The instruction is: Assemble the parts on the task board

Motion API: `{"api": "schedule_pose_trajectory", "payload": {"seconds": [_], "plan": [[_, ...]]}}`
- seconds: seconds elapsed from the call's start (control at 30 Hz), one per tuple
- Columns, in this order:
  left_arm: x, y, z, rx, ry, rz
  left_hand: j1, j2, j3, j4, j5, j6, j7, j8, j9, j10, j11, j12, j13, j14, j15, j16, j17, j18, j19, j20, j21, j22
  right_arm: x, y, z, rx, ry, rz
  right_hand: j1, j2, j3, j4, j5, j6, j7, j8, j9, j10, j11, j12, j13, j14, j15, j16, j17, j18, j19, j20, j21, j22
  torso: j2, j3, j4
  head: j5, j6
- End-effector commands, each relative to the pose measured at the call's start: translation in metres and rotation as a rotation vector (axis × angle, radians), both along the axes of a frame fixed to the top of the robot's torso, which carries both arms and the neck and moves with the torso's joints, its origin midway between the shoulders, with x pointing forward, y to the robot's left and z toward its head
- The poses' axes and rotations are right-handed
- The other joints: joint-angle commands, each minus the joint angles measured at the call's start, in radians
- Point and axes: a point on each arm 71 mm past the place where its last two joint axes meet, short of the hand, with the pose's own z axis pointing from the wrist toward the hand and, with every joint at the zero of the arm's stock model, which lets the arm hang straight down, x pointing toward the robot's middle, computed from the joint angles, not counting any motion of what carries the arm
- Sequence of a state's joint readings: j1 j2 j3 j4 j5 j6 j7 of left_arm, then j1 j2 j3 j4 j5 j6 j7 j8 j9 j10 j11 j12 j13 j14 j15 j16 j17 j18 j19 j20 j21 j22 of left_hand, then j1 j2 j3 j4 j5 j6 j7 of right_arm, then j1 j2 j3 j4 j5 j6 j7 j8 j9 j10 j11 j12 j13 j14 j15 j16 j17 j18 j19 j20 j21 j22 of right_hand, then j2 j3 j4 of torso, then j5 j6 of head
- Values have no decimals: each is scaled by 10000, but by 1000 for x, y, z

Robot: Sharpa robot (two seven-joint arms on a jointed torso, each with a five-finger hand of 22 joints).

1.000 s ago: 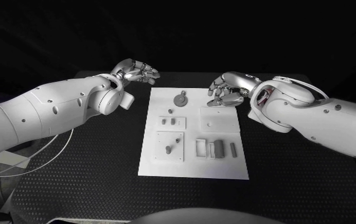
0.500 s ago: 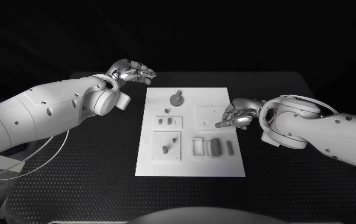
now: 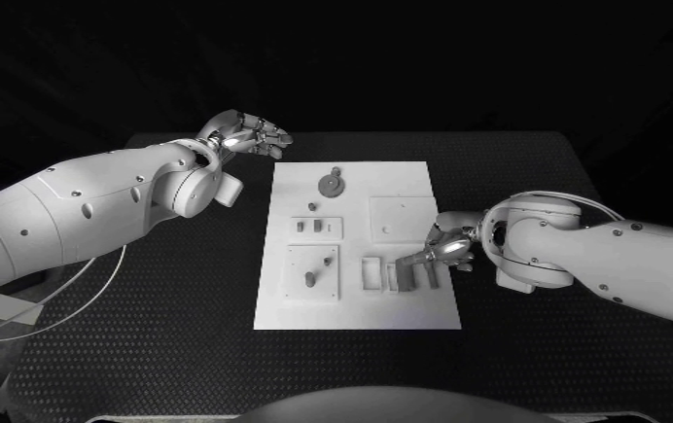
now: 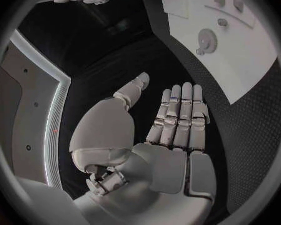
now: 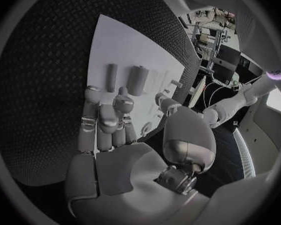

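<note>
Right hand (image 3: pixel 446 248) hovering low over the right near part of the task board (image 3: pixel 358 311), fingers partly spread and angling down toward the row of small parts there; holding nothing that I can make out. In the right wrist view the fingertips (image 5: pixel 123 105) are sitting just short of two upright-lying bars, the wider bar (image 5: pixel 138 80) and the thin bar (image 5: pixel 111 77); whether they are touching is unclear. Judging by the pose, it is lining up to pick one of these.

Left hand (image 3: pixel 250 135) hanging off the far left corner of the board, over the black table (image 3: pixel 168 326), well apart from any part. The left wrist view shows it flat and released, fingers (image 4: pixel 181 115) straight and side by side, thumb out, gripping nothing. Likely parked clear so the right arm has room.

On the board: a round disc part (image 3: pixel 331 186) lying at the far middle, small pegs (image 3: pixel 317 226) in a square plate left of centre, more pieces in a plate nearer. Assembly looks barely begun.
</note>
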State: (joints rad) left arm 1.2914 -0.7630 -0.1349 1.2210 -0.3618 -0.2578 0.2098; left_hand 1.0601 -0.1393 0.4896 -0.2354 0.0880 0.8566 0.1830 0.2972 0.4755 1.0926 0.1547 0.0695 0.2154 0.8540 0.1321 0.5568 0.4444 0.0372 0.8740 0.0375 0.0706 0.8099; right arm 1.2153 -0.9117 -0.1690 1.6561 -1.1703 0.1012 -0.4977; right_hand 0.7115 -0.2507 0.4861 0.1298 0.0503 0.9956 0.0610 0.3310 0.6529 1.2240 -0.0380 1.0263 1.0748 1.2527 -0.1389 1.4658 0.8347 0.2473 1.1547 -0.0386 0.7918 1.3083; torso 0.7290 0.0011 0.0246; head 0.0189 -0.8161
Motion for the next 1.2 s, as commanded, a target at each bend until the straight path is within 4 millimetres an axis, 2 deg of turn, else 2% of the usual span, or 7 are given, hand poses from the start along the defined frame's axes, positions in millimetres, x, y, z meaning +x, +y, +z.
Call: {"api": "schedule_pose_trajectory", "payload": {"seconds": [0.03, 0.07, 0.37, 0.63, 0.93, 1.03, 1.2], "plan": [[-1, -1, 0, -62, 29, -134, -90, -24, 11, 65, -24, -36, -20, 48, -10, -76, 1, 0, -17, 1, 26, -70, 18, -71, 2, -21, 0, -10, -5, 2, -8, -239, 440, 138, -24, 83, -131, 14, -6, 126, 75, 35, 21, -1, -61, 18, 7, 4, -92, 63, 16, 145, -13, -62, 45, 204, 8, -5, 18, 2, -47], [-1, -1, 0, -65, 36, -143, -92, -32, 10, 69, -23, -36, -21, 49, -11, -77, 2, 0, -18, -7, 28, -79, 24, -74, -5, -19, -3, -12, -4, 6, -10, -234, 422, 181, 24, 171, -250, 19, -11, 155, 69, 38, 47, 29, -64, 4, -4, 6, -92, 61, 28, 145, -34, -80, 59, 203, 13, -3, 10, 77, -76], [-1, 0, 0, 34, 28, -132, -108, -43, 9, 97, -17, -30, -23, 55, -12, -77, 3, 2, -20, -36, 39, -109, 47, -83, -28, -12, -11, -20, -5, 18, -20, -411, 81, 571, 332, 572, -881, 34, -13, 209, 57, -33, 123, 95, -72, -52, -20, 22, -97, 44, 104, 145, -109, -113, 113, 192, 19, -11, 22, 104, -117], [-2, 0, 0, 32, 30, -135, -119, -49, 7, 112, -16, -31, -23, 56, -14, -78, 3, 2, -21, -42, 42, -119, 59, -84, -34, -10, -12, -22, -5, 25, -30, -468, 37, 652, 655, 883, -1280, 52, -2, 235, 60, -112, 149, 110, -69, -88, -21, 18, -94, 4, 107, 145, -138, -116, 120, 181, 8, 6, 6, 124, -184], [-2, 1, 0, 35, 46, -134, -129, -52, 7, 128, -16, -34, -22, 56, -16, -81, 4, 1, -23, -45, 44, -126, 71, -85, -37, -9, -11, -24, -4, 25, -36, -611, -62, 609, 1336, 1606, -2118, -98, 3, 297, 72, -284, 154, 115, -54, -143, -23, 36, -78, -73, 161, 145, -178, -85, 100, 173, 3, 3, -7, 152, -242], [-2, 2, 0, 37, 53, -131, -131, -51, 8, 133, -15, -35, -22, 56, -17, -81, 4, 1, -23, -46, 44, -128, 75, -85, -38, -9, -11, -24, -4, 27, -36, -552, -108, 615, 1809, 2008, -2329, -469, -4, 322, 85, -321, 166, 117, -61, -150, -18, 42, -79, -82, 186, 145, -189, -80, 103, 181, 4, 10, -6, 156, -254], [-2, 2, 0, 44, 56, -109, -134, -49, 9, 141, -14, -36, -22, 55, -18, -83, 5, 1, -24, -46, 45, -132, 81, -85, -39, -9, -10, -25, -4, 27, -35, -325, -153, 492, 2806, 3073, -2558, -1807, 11, 428, 61, -355, 197, 152, -52, -155, -14, 43, -68, -100, 224, 143, -240, -34, 107, 186, 1, 1, 5, 157, -265]]}}
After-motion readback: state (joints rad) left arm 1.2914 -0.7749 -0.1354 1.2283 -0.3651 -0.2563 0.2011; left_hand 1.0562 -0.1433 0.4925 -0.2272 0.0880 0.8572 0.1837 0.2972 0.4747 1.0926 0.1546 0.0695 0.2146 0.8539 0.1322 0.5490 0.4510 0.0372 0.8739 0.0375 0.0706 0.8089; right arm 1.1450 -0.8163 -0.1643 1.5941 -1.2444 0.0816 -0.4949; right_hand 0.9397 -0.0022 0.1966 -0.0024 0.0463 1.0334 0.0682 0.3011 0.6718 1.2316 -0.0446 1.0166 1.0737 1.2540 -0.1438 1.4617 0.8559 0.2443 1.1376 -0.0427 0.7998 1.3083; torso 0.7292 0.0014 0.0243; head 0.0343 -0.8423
